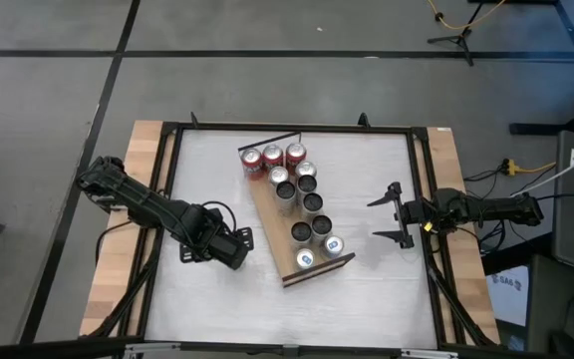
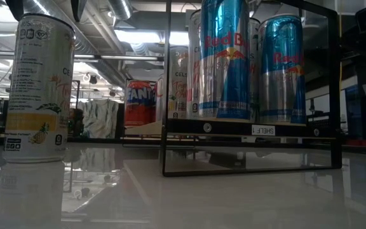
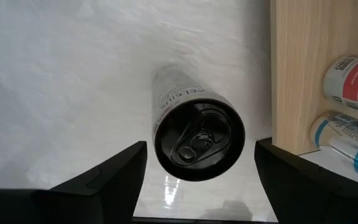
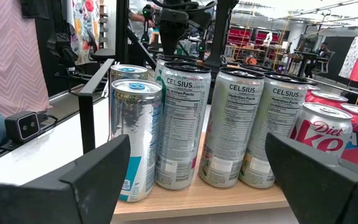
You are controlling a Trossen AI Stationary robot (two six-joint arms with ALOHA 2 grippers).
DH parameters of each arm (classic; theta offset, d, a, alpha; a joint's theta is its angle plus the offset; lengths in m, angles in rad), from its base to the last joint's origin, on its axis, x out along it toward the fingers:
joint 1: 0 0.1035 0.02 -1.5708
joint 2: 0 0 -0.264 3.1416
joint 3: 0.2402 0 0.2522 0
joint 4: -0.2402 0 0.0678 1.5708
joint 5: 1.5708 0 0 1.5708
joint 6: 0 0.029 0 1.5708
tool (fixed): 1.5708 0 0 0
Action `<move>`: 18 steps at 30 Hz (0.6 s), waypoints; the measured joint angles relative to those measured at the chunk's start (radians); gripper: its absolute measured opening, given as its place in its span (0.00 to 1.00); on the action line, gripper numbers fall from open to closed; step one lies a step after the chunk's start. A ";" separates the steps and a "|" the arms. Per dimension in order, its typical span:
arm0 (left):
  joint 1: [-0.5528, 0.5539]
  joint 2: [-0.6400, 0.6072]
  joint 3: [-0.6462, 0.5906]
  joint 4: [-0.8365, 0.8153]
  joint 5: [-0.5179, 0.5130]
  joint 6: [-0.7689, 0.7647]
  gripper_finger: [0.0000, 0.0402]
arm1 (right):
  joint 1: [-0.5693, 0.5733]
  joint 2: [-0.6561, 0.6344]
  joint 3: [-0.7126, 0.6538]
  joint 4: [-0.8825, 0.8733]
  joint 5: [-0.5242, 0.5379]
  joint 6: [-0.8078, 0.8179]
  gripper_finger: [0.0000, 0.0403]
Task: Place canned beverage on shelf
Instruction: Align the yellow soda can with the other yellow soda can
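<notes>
Left wrist view: left gripper (image 3: 194, 168) fingers apart over upright can (image 3: 194, 127), apparently untouched, beside shelf (image 3: 300, 68), right gripper (image 1: 392, 214) fingers apart.

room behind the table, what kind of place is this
Probably a robotics lab or workshop. A white framed table carries a wooden shelf of drink cans, a camera tripod stands on the grey floor, and cluttered workbenches show behind.

White table (image 1: 367, 289), shelf (image 1: 272, 224), standing can (image 3: 194, 127)
</notes>
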 joint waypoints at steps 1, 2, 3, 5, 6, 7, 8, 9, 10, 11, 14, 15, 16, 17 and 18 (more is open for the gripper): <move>0.000 0.000 0.000 0.000 0.000 0.000 0.72 | 0.000 0.000 0.000 0.000 0.000 0.000 0.91; 0.000 0.000 0.000 0.000 0.000 0.000 0.72 | 0.000 0.000 0.000 0.000 0.000 0.000 0.91; 0.000 0.000 0.000 0.000 -0.002 0.000 0.72 | 0.000 0.000 0.000 0.000 0.000 0.000 0.91; 0.000 0.007 0.000 0.000 -0.007 0.000 0.72 | 0.000 0.000 0.000 0.000 0.000 0.000 0.91; 0.001 0.010 -0.001 0.000 -0.007 0.000 0.72 | 0.000 0.000 0.000 0.000 0.000 0.000 0.91; 0.001 0.017 -0.001 0.000 -0.007 0.000 0.72 | 0.000 0.000 0.000 0.000 0.000 0.000 0.91; 0.002 0.025 -0.001 0.000 -0.004 0.001 0.72 | 0.000 0.000 0.000 0.000 0.000 0.000 0.91; 0.003 0.029 -0.001 0.002 -0.002 0.003 0.72 | 0.000 0.000 0.000 0.000 0.000 0.000 0.91; 0.003 0.033 -0.001 0.005 -0.001 0.003 0.72 | 0.000 0.000 0.000 0.000 0.000 0.000 0.91; 0.002 0.040 -0.001 0.008 -0.002 0.004 0.72 | 0.000 0.000 0.000 0.000 0.000 0.000 0.91; 0.003 0.048 -0.001 0.008 0.001 0.004 0.72 | 0.000 0.000 0.000 0.000 -0.001 0.000 0.91; 0.003 0.052 -0.001 0.010 0.001 0.006 0.72 | 0.000 0.000 0.000 0.000 0.000 0.000 0.91; 0.003 0.055 -0.001 0.010 0.001 0.006 0.72 | 0.000 0.000 0.000 0.000 0.000 0.000 0.91; 0.003 0.058 -0.001 0.009 0.002 0.007 0.72 | 0.000 0.000 0.000 0.000 -0.001 0.000 0.91; 0.003 0.060 -0.001 0.010 0.002 0.008 0.72 | 0.000 0.000 0.000 0.000 0.000 0.000 0.91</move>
